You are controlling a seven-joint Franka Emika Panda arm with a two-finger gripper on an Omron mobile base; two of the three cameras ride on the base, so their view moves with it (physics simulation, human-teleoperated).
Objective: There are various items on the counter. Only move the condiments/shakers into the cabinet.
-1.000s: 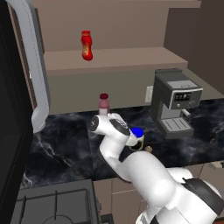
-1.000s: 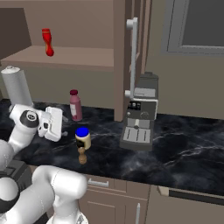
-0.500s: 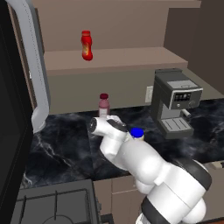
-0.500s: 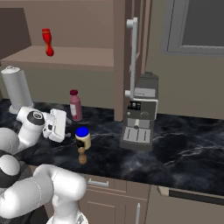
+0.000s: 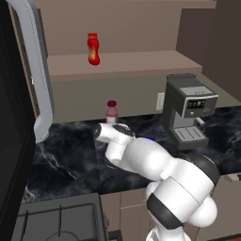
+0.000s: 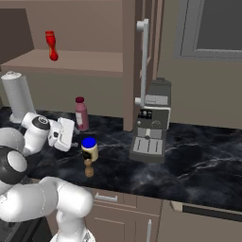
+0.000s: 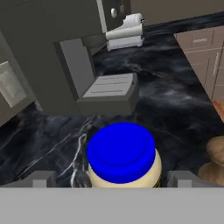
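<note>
Grey coffee machine sat on the black marble against the back wall, drip tray facing out, with a wall outlet just beside it. A paper towel roll stood upright, and the stovetop was nearby.

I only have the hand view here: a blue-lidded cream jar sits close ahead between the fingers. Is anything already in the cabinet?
Observer: Yes, the small red squeeze bottle stands on the cabinet's beige shelf board.
Operator: Is another bottle on the counter?
Observer: A taller pink bottle with dark red cap stands behind the blue-lidded cream jar, near the wall.
Operator: The brown knob at my right edge?
Observer: It is a tiny brown wooden shaker standing upright just in front of the jar.
</note>
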